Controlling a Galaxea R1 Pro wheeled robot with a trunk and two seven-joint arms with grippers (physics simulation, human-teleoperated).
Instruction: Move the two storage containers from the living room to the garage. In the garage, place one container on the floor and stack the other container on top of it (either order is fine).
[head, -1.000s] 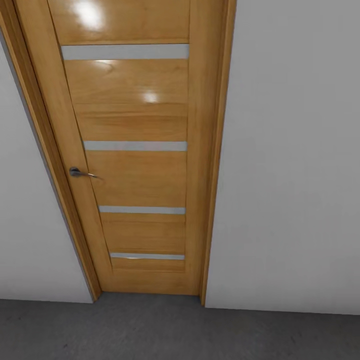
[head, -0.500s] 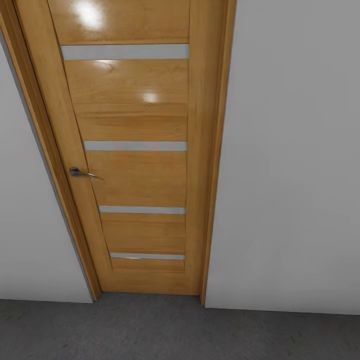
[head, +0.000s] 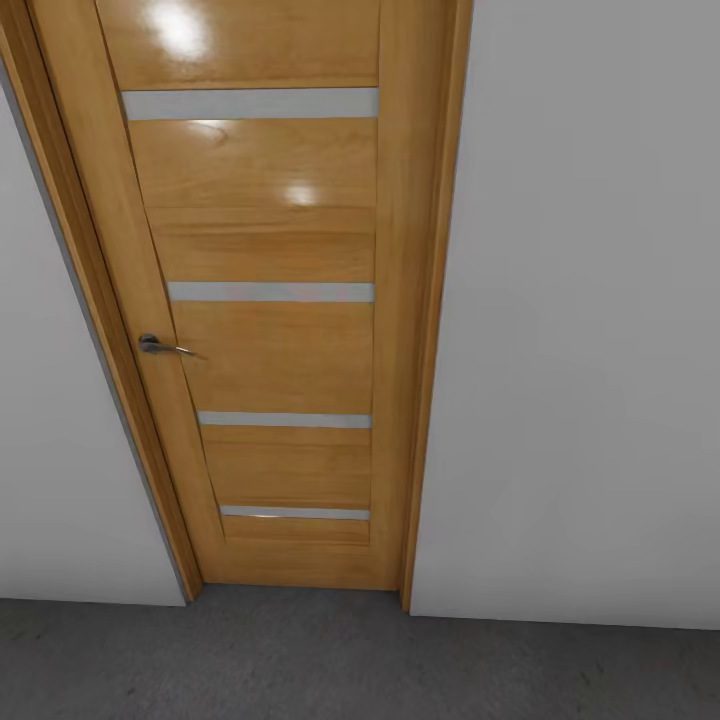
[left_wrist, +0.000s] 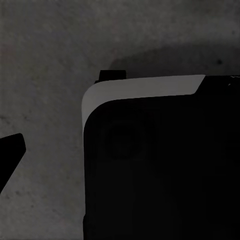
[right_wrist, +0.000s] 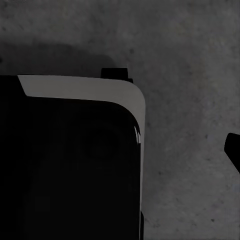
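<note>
Honey-coloured wood door (head: 270, 300) is seen dead ahead in the head view, shut in its frame (head: 428, 330). Four pale horizontal strips (head: 270, 291) are set across the glossy panel, with ceiling light glare near its top. A small metal lever handle (head: 158, 345) is mounted on the door's left edge. Pale grey wall (head: 580, 320) is seen on both sides of the frame. Dark grey rough concrete floor (head: 330, 660) runs along the base of door and wall, which fits the garage.

Left wrist view: the same concrete floor (left_wrist: 50, 75) is seen below, with a large black robot body part (left_wrist: 160, 170) edged by a pale grey band (left_wrist: 145, 87) casting a soft shadow. A dark tip (left_wrist: 11, 150) is seen at the frame edge, likely one finger of the left gripper; jaw state cannot be told.

Right wrist view: mirrored layout, black body part (right_wrist: 65, 165) with pale band (right_wrist: 85, 90) over concrete (right_wrist: 190, 65). A dark tip (right_wrist: 234, 147) is seen at the edge, likely a finger of the right gripper; jaw state cannot be told.

Location of the storage containers cannot be told from these views.
</note>
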